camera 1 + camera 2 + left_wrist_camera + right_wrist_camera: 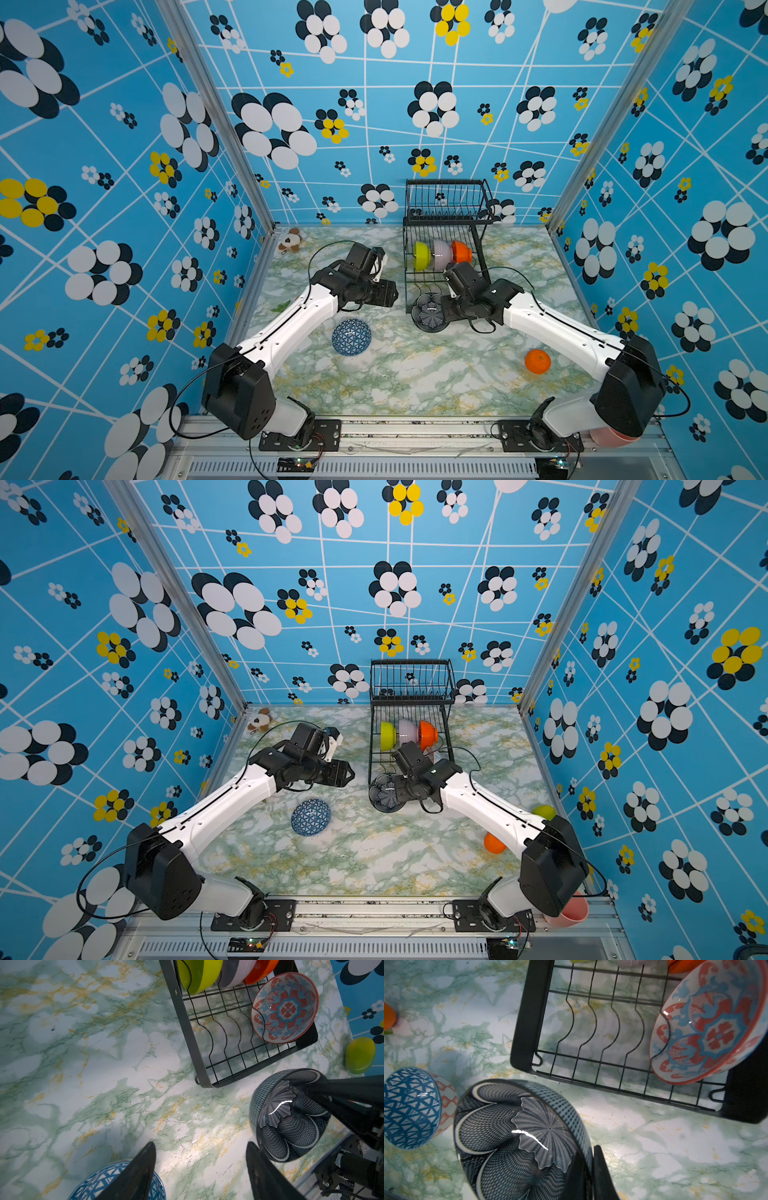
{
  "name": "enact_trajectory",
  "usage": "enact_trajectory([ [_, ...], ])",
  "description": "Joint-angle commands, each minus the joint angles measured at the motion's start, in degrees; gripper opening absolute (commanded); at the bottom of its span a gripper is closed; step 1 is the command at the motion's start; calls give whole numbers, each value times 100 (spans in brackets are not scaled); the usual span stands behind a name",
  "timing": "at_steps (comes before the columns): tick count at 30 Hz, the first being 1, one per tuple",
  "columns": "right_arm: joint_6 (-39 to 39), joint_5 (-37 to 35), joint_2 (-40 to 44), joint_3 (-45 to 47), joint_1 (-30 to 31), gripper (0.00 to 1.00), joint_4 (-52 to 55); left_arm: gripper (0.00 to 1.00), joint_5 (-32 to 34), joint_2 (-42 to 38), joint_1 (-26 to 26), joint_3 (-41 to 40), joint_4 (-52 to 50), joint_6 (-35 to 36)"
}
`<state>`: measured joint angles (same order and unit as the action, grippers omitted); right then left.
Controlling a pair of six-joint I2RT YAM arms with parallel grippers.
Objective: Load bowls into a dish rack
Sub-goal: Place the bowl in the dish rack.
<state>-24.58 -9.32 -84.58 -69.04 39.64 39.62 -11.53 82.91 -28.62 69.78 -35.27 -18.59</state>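
The black flower bowl (pixel 517 1136) is gripped by its rim in the closed right tool (pixel 589 1167), tilted just beside the lower tray of the dish rack (pixel 186 1028), while the blue geometric bowl (pixel 351 337) is left on the bench (pixel 415 374) near the wide-spread, empty left tool (pixel 200 1147).

Bright, even overhead light in both top views, with barrel bending of the walls (pixel 104 187) far from the dish rack (pixel 449 197). Soft grey shadows on the table (pixel 415 374) just beside the rack. Dimmer, cooler wrist views with dark corners. 1 thin white glare streak on the black bowl (pixel 508 1126) near the rack. Slight blur on the floral bowl (pixel 708 1028) inside the rack.
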Motion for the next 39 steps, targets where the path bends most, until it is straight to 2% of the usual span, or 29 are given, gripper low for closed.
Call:
enact_trajectory([
  [1, 330, -474, 85, -463, -173, 0, 275, 70, 104, -123, 110, -108, 123, -159],
  [9, 892, -1218, -226, -1068, -438, 0, 490, 70, 132, -97, 256, -136, 151, -267],
  [20, 1504, -2507, -1025, -1693, -439, 0, 658, 69, 113, -66, 374, -177, 196, -347],
  [30, 1850, -3404, -1612, -1934, -406, 0, 514, 69, 131, -23, 392, -167, 178, -347],
  [39, 2227, -3856, -1921, -1908, -308, 0, 188, 69, 105, 24, 401, -142, 134, -341],
])
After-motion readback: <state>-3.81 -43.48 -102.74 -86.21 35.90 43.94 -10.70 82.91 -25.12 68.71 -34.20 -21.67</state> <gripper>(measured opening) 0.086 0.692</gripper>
